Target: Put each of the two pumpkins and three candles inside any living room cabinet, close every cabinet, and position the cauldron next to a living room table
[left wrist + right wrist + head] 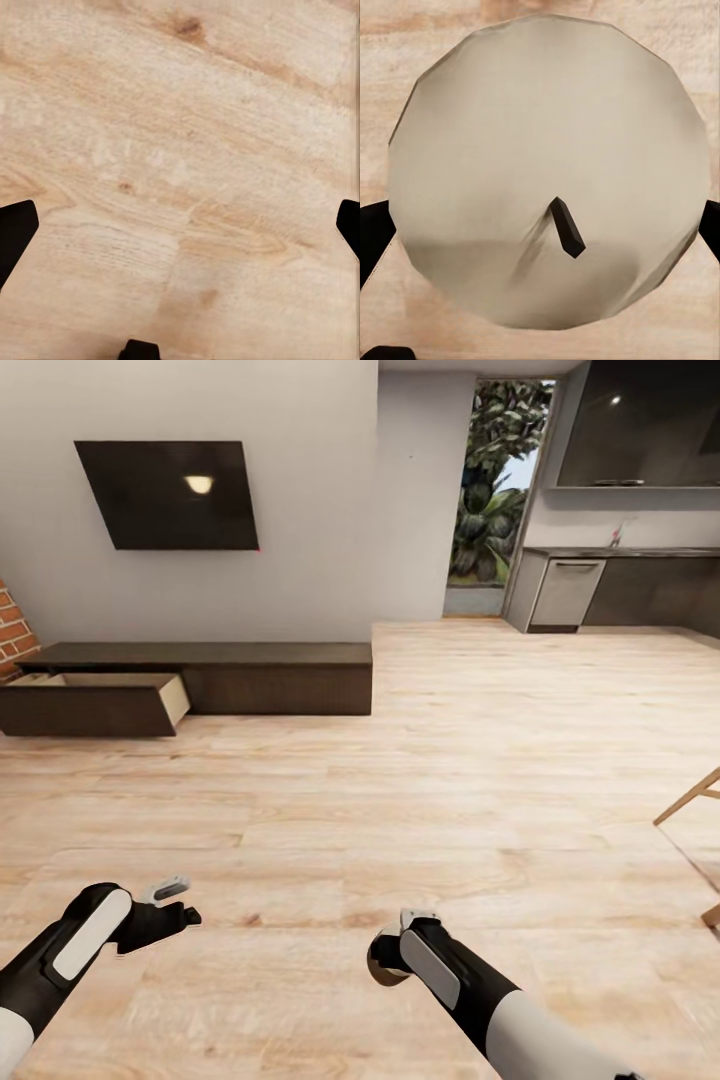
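Between the dark fingers of the right gripper sits a candle, its flat pale grey-tan top facing the wrist camera and a short black wick leaning off centre. The 2 finger edges press against opposite sides of the candle's round body, so the jaws are clamped on it. From the head camera, that right gripper hangs low over the floor with only a sliver of the candle showing beneath the wrist, at the end of a black and white forearm.

The left gripper points straight down at bare planks; its 2 black fingertips stand far apart at opposite edges of the wrist picture, with nothing between them. In the head view the left gripper is held low at the left, its grey and black fingers spread.

Beyond both arms stretches a light wooden floor. Against the far white wall stands the cabinet, long, low and dark brown, well apart from the grippers. Its left drawer is pulled out and open, showing a light tan interior; the right part looks shut. A dark screen hangs on the wall above it, and a strip of brick shows at the far left. Farther right are a doorway to greenery, a kitchen counter, and light wooden legs at the right edge.
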Motion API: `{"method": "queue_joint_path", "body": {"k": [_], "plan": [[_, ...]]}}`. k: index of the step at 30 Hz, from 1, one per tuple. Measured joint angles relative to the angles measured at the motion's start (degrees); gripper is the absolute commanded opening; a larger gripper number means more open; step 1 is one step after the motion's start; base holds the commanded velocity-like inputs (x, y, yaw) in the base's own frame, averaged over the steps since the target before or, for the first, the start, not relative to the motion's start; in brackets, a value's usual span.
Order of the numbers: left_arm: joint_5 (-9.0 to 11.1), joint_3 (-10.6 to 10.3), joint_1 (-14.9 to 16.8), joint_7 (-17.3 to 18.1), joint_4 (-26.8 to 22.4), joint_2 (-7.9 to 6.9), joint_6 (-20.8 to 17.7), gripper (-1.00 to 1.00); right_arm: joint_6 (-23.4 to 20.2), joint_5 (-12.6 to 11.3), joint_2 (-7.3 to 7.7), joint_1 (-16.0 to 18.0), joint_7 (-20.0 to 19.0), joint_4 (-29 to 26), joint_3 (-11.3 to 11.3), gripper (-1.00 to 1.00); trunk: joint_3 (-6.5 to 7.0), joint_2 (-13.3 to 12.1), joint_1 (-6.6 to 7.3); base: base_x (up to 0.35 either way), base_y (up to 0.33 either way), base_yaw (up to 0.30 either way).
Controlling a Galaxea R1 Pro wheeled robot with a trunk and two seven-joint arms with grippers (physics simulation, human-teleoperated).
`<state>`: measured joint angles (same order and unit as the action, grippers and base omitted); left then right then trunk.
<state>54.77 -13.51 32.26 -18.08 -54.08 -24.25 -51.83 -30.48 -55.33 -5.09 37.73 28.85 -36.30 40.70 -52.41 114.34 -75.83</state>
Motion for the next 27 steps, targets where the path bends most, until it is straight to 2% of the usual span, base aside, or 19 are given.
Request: {"method": "queue_joint_path", "body": {"k": [27], "plan": [[0.0, 0.0, 0.0, 0.0, 0.0, 0.04, 0.0, 1.00, 0.0, 0.0, 0.04, 0.0, 0.0, 0.0, 0.0, -1.00, 0.00, 0.0, 0.00, 0.330, 0.000, 0.000]]}}
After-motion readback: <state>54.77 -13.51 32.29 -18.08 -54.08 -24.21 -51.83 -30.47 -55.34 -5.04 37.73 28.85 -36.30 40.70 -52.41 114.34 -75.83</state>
